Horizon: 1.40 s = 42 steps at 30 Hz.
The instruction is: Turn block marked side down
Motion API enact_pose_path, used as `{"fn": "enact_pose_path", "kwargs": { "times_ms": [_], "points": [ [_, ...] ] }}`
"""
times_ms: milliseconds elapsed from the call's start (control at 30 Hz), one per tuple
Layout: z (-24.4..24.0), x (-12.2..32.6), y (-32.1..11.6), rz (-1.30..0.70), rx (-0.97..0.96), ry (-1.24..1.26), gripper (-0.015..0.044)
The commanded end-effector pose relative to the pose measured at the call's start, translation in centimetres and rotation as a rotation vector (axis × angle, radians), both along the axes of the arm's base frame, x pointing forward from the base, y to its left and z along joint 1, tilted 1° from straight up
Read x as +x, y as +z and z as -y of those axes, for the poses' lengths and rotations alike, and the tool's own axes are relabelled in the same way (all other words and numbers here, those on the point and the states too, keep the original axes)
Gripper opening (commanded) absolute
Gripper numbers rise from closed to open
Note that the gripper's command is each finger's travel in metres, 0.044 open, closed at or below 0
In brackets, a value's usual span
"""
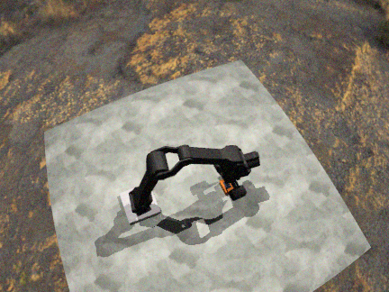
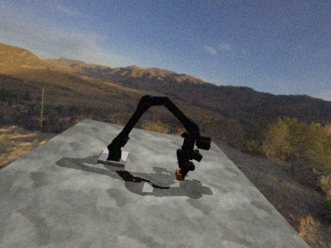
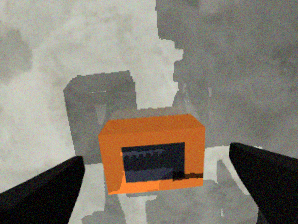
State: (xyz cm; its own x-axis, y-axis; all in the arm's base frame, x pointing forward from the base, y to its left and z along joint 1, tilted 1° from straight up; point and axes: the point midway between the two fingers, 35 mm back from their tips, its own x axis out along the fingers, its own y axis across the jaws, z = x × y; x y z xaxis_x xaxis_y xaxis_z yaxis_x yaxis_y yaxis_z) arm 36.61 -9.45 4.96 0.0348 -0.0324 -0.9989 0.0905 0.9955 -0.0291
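The orange block (image 1: pixel 223 188) (image 2: pixel 178 174) (image 3: pixel 150 127) is on the table, with its dark square mark facing the wrist camera. A side face also shows along its far edge in the wrist view. My gripper (image 1: pixel 229 186) (image 3: pixel 157 157) is open and low over the block. Its two black fingers stand on either side of the block in the wrist view, with a gap at each side. In the top and exterior views the fingers and wrist partly hide the block. Exact fingertip height is hard to tell.
The mottled grey table (image 1: pixel 135 108) (image 2: pixel 96 214) carries the arm's pale base plate (image 1: pixel 125 206) (image 2: pixel 103 158) at the left. Shadows of the arm fall across the table around the block. The table's right edge lies beyond the gripper.
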Motion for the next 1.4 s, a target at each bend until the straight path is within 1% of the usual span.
{"fn": "enact_pose_path", "kwargs": {
  "times_ms": [0,200,400,1100,1167,1267,1300,1367],
  "points": [
    [-0.1,-0.3,-1.4,-0.019,0.011,-0.005,0.0440],
    [-0.1,-0.3,-1.6,-0.019,0.011,-0.005,0.0440],
    [-0.1,-0.3,-1.6,-0.019,0.011,-0.005,0.0282],
    [-0.1,-0.3,-1.6,-0.019,0.011,-0.005,0.0142],
    [-0.1,-0.3,-1.2,-0.019,0.011,-0.005,0.0090],
    [-0.2,-0.3,0.6,-0.019,0.011,-0.005,0.0011],
    [-0.2,-0.3,1.1,-0.019,0.011,-0.005,0.0000],
    [-0.2,-0.3,1.5,-0.019,0.011,-0.005,0.0000]
  ]
}}
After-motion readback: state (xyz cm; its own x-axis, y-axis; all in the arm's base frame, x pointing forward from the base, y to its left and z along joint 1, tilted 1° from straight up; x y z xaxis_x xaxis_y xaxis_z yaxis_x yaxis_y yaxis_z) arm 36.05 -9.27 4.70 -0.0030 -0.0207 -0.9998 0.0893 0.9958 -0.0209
